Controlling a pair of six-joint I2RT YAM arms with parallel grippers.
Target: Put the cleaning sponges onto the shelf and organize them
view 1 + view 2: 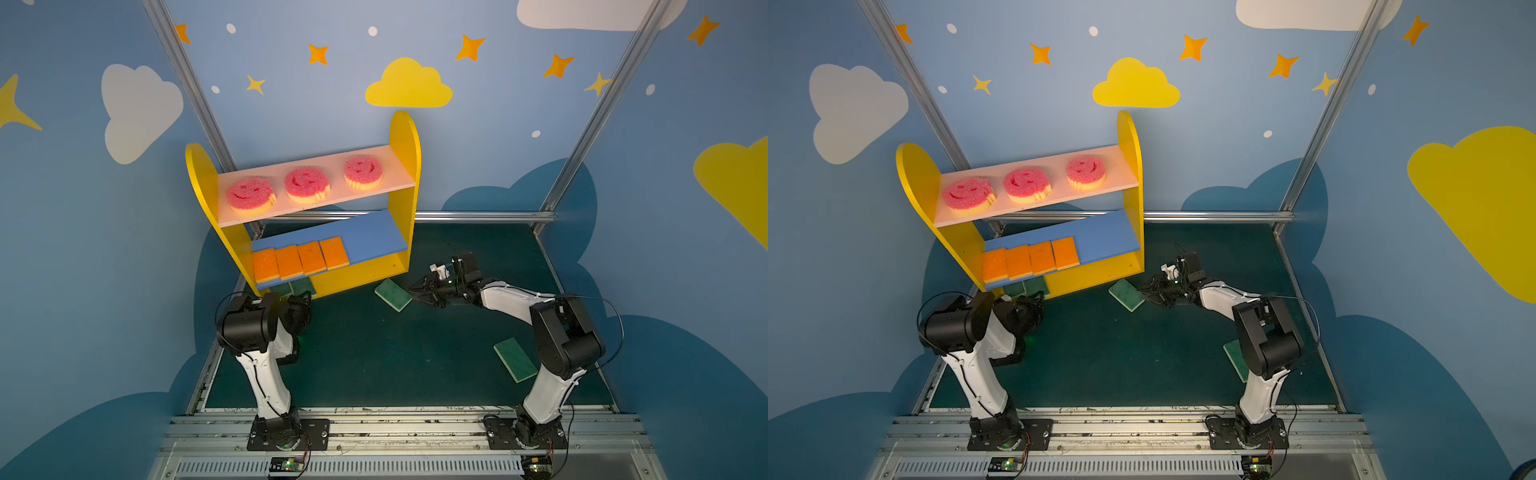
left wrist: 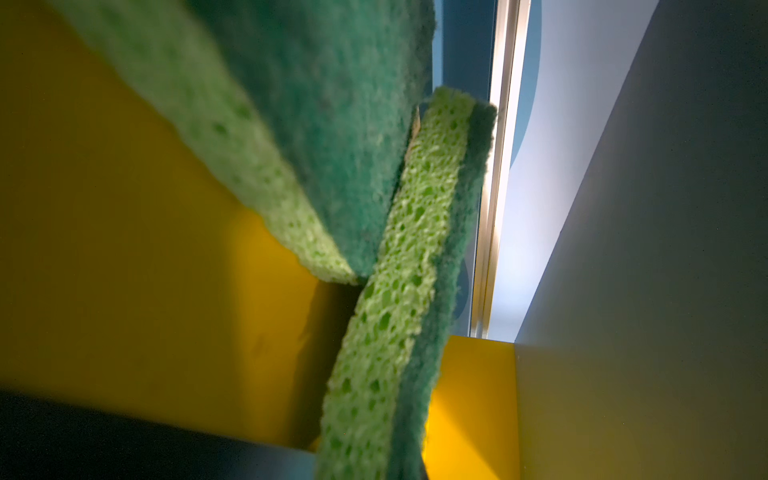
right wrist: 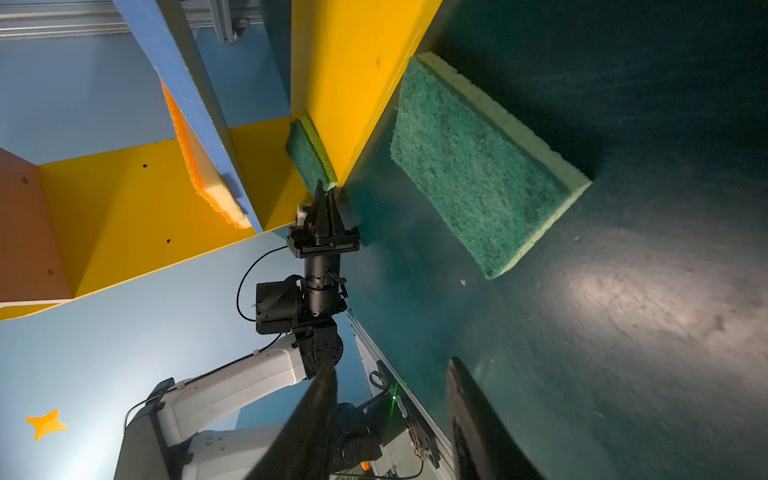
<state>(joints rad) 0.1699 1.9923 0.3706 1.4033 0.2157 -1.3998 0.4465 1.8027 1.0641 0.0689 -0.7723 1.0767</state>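
Observation:
The shelf point(image 1: 405, 166) holds three pink smiley sponges point(image 1: 306, 185) on its pink board and several orange sponges point(image 1: 299, 259) on the blue board. Two green sponges point(image 1: 302, 286) lie on the yellow base. My left gripper point(image 3: 326, 195) is shut, its tips against the near edge of one of them point(image 3: 311, 160); its fingers are outside the left wrist view, which shows both sponges. My right gripper point(image 3: 390, 399) is open and empty, just right of a green sponge point(image 1: 392, 294) lying on the floor. Another green sponge point(image 1: 514, 358) lies beside the right arm.
A dark green mat point(image 1: 374, 357) covers the floor. The shelf stands at the back left, angled, near the metal frame rail point(image 1: 478, 216). Painted blue walls close in on both sides. The arm bases sit on a metal rail point(image 1: 395, 428) at the front.

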